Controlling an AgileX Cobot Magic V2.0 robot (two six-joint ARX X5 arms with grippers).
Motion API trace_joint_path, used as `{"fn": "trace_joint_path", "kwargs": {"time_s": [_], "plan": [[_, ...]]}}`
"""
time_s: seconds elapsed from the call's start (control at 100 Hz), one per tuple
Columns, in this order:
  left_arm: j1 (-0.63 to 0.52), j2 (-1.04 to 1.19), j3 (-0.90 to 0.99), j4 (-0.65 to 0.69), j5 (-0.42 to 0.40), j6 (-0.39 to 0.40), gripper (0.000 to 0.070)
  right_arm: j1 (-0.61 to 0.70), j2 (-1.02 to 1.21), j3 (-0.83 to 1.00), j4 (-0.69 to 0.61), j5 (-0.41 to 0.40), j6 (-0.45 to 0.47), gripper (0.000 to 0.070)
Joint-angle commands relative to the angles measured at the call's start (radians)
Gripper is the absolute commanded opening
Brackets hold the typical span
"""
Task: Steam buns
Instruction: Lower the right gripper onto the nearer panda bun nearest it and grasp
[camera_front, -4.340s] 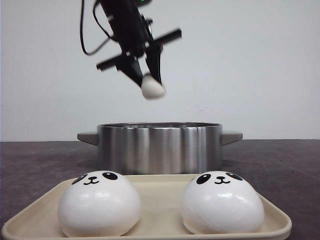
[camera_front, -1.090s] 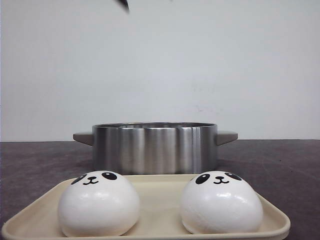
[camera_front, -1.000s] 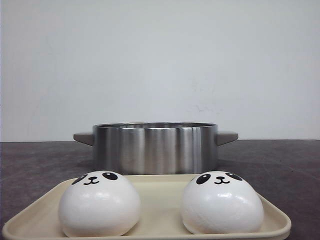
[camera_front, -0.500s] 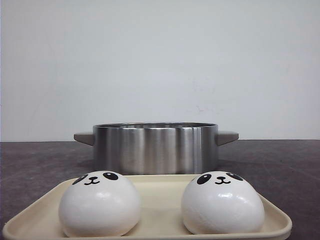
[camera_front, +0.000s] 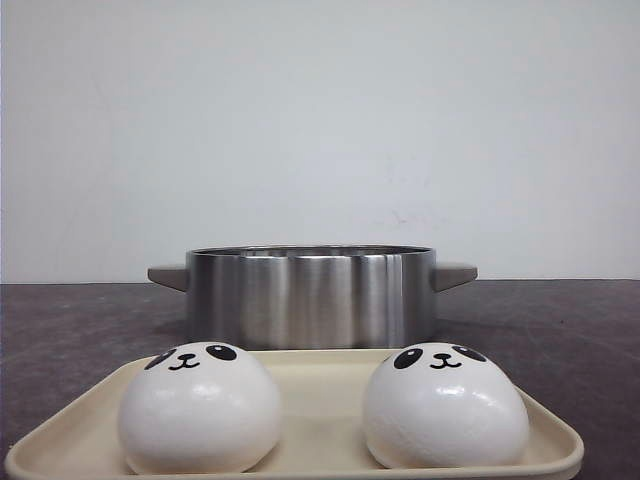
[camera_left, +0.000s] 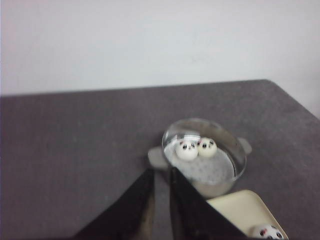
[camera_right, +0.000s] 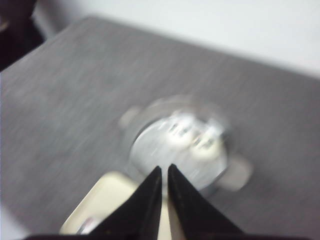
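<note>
I see two glossy white panda-faced buns (camera_left: 195, 148) side by side inside the round steel pot (camera_left: 239, 158) on the dark grey worktop (camera_front: 560, 320), two more (camera_front: 199, 408) on the beige tray (camera_front: 320, 375) nearer me. My left gripper (camera_left: 161, 176) and right gripper (camera_right: 165, 172) hang high above, jaws nearly closed, empty, well apart from every bun.

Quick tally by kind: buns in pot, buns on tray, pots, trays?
Buns in the pot: 2
Buns on the tray: 2
Pots: 1
Trays: 1
Total: 6 things
</note>
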Motion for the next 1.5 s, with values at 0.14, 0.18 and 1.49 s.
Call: {"fn": "trace_joint_path", "kwargs": {"time_s": [0.14,0.18,1.49], "plan": [[-0.008,-0.058,-0.058,-0.056,-0.01,-0.042,0.0016,0.067,0.068,-0.191,-0.076,-0.068,0.142,0.0014],[-0.008,-0.058,-0.058,-0.056,-0.009,-0.032,0.0016,0.089,0.071,-0.24,-0.064,-0.068,0.181,0.0015],[-0.008,-0.036,-0.058,0.142,0.078,0.053,0.0016,0.404,0.465,-0.523,0.146,0.085,0.589,0.0575]]}}
